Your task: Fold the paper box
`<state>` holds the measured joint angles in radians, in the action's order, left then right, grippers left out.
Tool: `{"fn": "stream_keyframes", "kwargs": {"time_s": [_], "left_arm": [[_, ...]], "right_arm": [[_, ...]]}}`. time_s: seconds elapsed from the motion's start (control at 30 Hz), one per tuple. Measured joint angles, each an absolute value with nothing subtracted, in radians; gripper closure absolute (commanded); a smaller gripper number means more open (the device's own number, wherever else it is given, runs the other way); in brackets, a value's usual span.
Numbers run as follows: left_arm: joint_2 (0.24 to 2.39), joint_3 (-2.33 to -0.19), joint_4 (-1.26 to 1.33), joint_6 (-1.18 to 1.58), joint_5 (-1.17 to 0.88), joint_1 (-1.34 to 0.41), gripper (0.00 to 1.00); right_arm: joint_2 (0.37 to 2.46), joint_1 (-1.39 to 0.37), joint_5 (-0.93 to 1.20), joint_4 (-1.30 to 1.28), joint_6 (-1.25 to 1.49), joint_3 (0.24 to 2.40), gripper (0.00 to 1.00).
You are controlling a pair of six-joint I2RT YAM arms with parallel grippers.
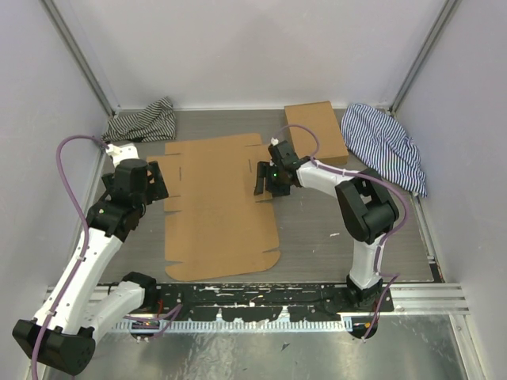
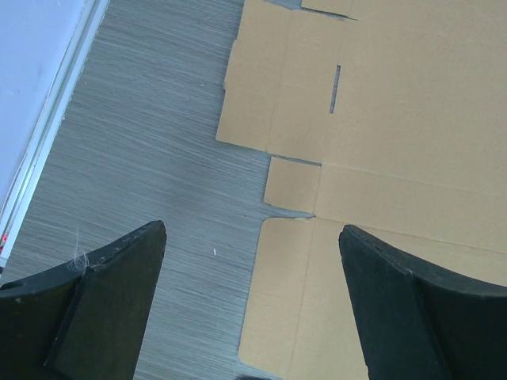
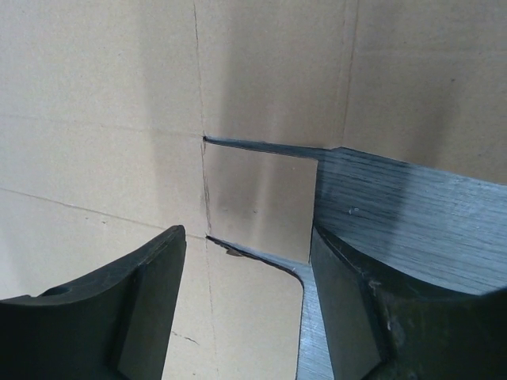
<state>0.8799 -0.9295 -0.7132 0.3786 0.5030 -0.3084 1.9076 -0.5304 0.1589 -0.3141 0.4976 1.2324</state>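
Observation:
The paper box (image 1: 218, 206) is a flat brown die-cut cardboard sheet with flaps and slits, lying on the grey table. My left gripper (image 1: 156, 184) is open at the sheet's left edge; in the left wrist view (image 2: 252, 273) its jaws straddle a left flap (image 2: 289, 301), above it. My right gripper (image 1: 268, 184) is open at the sheet's right edge; in the right wrist view (image 3: 247, 297) its jaws stand over a small tab (image 3: 257, 202) and a rounded flap (image 3: 253, 317), close above the cardboard (image 3: 103, 103).
A smaller brown cardboard box (image 1: 315, 132) lies at the back right. A striped blue cloth (image 1: 386, 146) lies right of it, and a striped dark cloth (image 1: 142, 121) at the back left. White walls enclose the table (image 1: 317, 237).

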Motion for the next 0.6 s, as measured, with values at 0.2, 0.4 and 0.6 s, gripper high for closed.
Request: {"fn": "stream_keyframes", "kwargs": {"time_s": [0.2, 0.4, 0.6], "left_arm": [[0.88, -0.929, -0.713, 0.379, 0.503, -0.308, 0.02], [0.88, -0.929, -0.713, 0.379, 0.503, -0.308, 0.02], [0.88, -0.929, -0.713, 0.379, 0.502, -0.308, 0.02]], "right_arm": [[1.908, -0.535, 0.159, -0.315, 0.506, 1.232, 0.38], [1.907, -0.542, 0.158, -0.321, 0.508, 1.243, 0.38], [1.906, -0.564, 0.157, -0.333, 0.508, 1.292, 0.39]]}}
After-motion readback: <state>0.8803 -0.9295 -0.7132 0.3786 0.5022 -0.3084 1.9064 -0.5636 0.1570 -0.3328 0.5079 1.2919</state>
